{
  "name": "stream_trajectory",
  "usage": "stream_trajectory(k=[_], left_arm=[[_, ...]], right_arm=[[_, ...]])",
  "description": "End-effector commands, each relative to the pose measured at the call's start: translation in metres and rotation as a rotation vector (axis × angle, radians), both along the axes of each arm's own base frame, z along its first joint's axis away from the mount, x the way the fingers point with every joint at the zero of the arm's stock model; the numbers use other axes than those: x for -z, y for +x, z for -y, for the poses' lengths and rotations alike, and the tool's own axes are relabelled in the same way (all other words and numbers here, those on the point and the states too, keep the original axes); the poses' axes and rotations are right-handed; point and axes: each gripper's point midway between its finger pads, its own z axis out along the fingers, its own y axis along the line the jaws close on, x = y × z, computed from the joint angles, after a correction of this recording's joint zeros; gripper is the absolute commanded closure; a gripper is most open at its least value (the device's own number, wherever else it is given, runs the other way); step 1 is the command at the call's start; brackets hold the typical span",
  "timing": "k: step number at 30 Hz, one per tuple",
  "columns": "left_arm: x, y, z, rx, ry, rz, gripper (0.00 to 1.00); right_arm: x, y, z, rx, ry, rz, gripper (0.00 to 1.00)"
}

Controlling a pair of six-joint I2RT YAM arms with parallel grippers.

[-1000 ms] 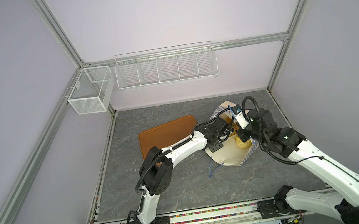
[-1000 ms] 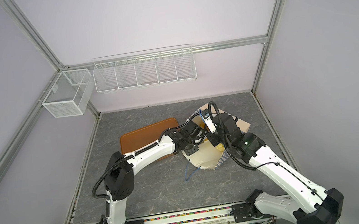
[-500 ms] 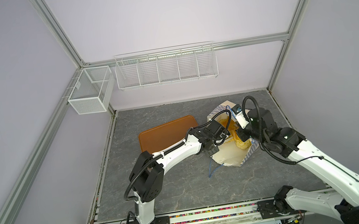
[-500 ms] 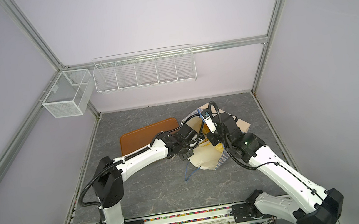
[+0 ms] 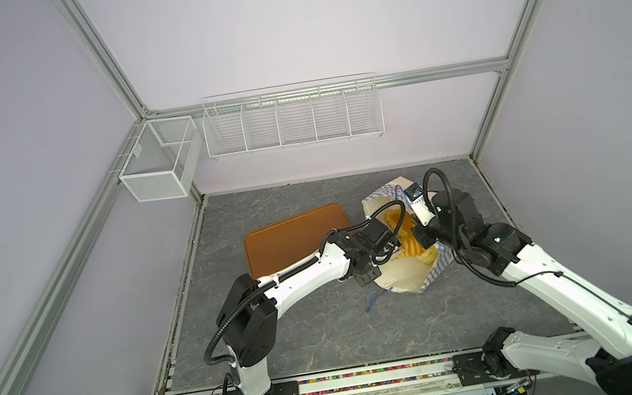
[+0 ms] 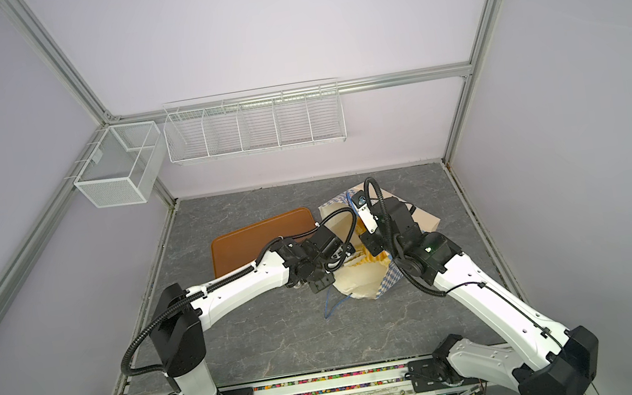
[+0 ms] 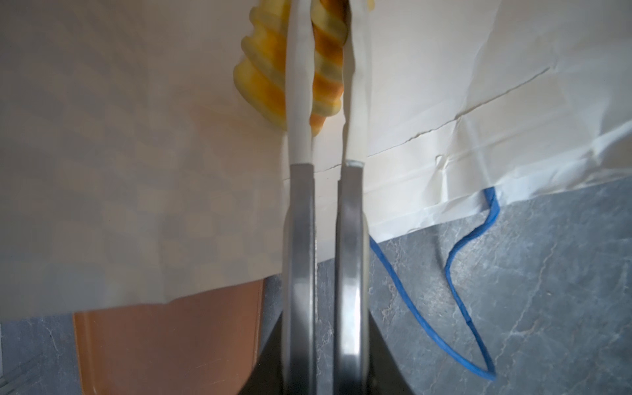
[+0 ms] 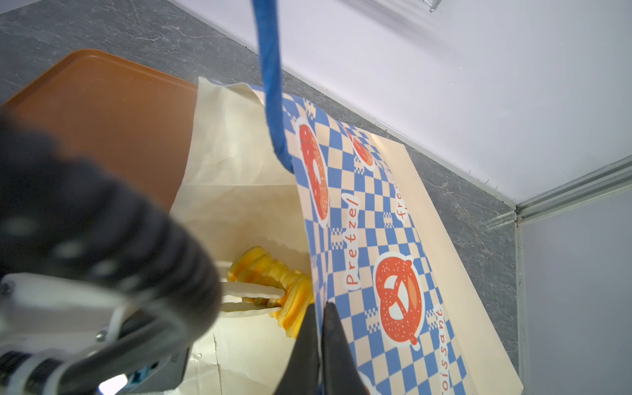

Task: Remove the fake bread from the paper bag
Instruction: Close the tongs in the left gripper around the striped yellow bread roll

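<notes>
ok, my right jaws are pinched shut on the checkered wall of the paper bag [image 8: 359, 212], holding its mouth open so the left can reach in. my left jaws are inside, narrowed onto one ridged piece of fake bread [image 8: 270, 273], not yet lifted out. brown tray [image 5: 291, 240] lies just beside the bag on the tabletop [image 5: 325, 331], likely the drop spot.

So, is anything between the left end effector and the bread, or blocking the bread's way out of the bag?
Nothing visible. The left end effector is closed on the ridged bread inside the bag, and the right end effector pinches the bag's wall, so its mouth stands open.
</notes>
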Motion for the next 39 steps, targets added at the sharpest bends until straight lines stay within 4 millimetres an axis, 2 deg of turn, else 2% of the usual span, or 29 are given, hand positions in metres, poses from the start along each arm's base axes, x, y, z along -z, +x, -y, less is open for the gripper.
stream_trajectory(k=[1, 8, 16, 25, 31, 39], left_arm=[[0.002, 0.002, -0.001, -0.003, 0.026, 0.008, 0.76], [-0.012, 0.012, 0.01, 0.018, 0.002, 0.056, 0.64], [-0.022, 0.009, 0.013, 0.073, -0.007, 0.054, 0.58], [-0.028, 0.014, 0.014, 0.107, 0.008, 0.083, 0.54], [-0.026, 0.016, 0.015, 0.119, 0.005, 0.067, 0.51], [-0.009, 0.018, 0.017, 0.122, 0.004, -0.004, 0.5]], right_arm=[[-0.006, -0.002, -0.008, -0.041, 0.042, 0.007, 0.93], [-0.004, -0.009, -0.007, -0.063, 0.033, 0.002, 0.93], [-0.003, -0.01, -0.008, -0.079, 0.024, -0.001, 0.93], [0.0, -0.013, -0.011, -0.097, 0.027, -0.011, 0.93], [-0.002, -0.013, -0.011, -0.106, 0.024, -0.01, 0.93], [-0.002, -0.015, -0.012, -0.116, 0.02, -0.012, 0.93]])
